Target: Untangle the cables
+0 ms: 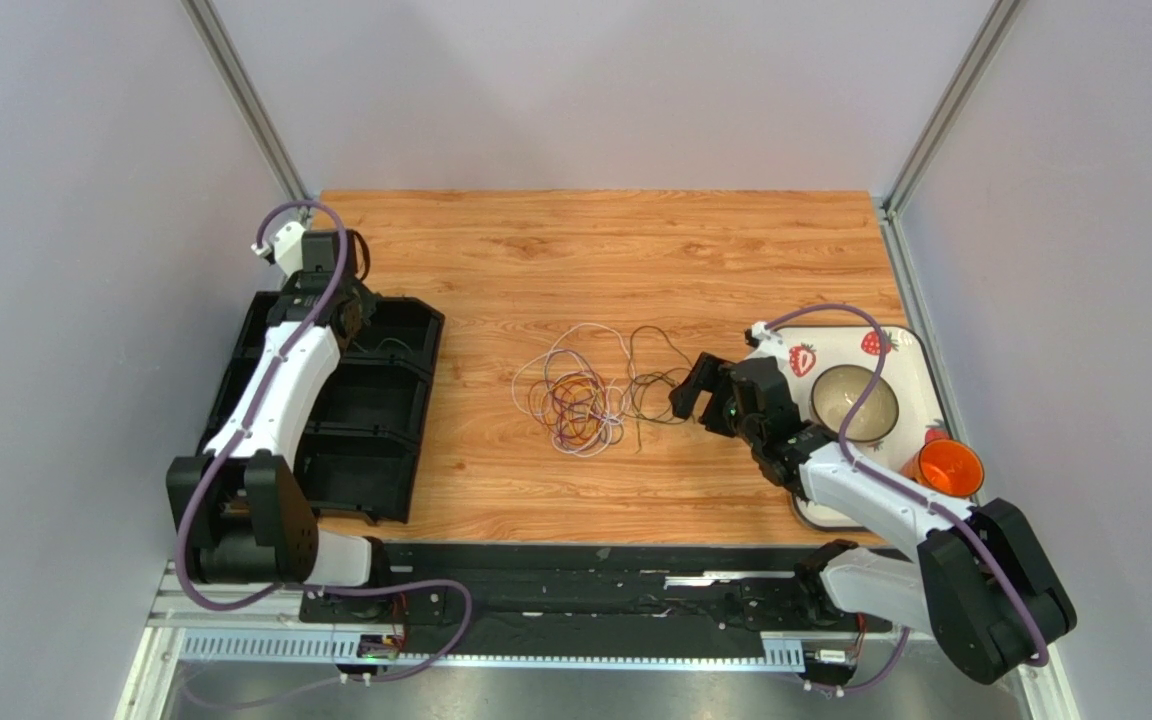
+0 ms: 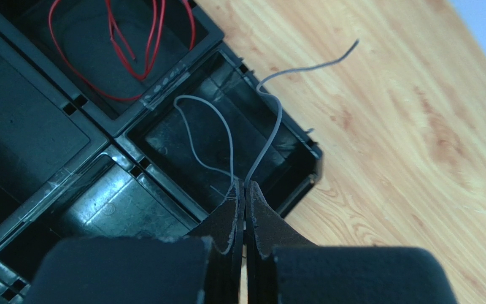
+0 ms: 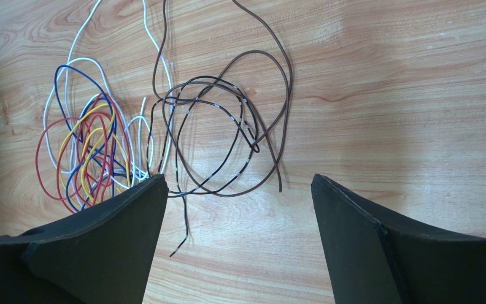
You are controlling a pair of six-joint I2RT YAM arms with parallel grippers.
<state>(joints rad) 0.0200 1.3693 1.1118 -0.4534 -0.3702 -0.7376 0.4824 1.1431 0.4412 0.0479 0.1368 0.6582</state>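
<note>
A loose tangle of hair-thin cables point(image 1: 585, 393) in red, yellow, blue, white and purple lies on the wood-grain bench point(image 1: 612, 255) about midway between its left and right edges, slightly nearer the near edge; on the tangle's right side a thin brown wire point(image 3: 277, 69) and a thin black wire point(image 3: 226, 88) loop across each other and lie flat on the wood; a black plastic compartment tray point(image 1: 387, 450) sits along the bench's left edge; the left gripper point(image 2: 245, 190) hangs over the tray's far right corner compartment, fingers clenched together on a thin grey wire point(image 2: 271, 133); one part of that wire curls inside the compartment, while the other crosses the tray rim and ends over bare wood; a thin red wire point(image 2: 119, 44) lies looped in the neighbouring compartment; the right gripper point(image 3: 239, 180) hovers low just right of the tangle, fingers spread wide and grasping nothing, with the brown and black loops just ahead of the gap between them; by the bench's right edge a white tray point(image 1: 913, 353) carries a pale bowl point(image 1: 856, 398), with an orange cup point(image 1: 952, 468) at the tray's near right corner
</note>
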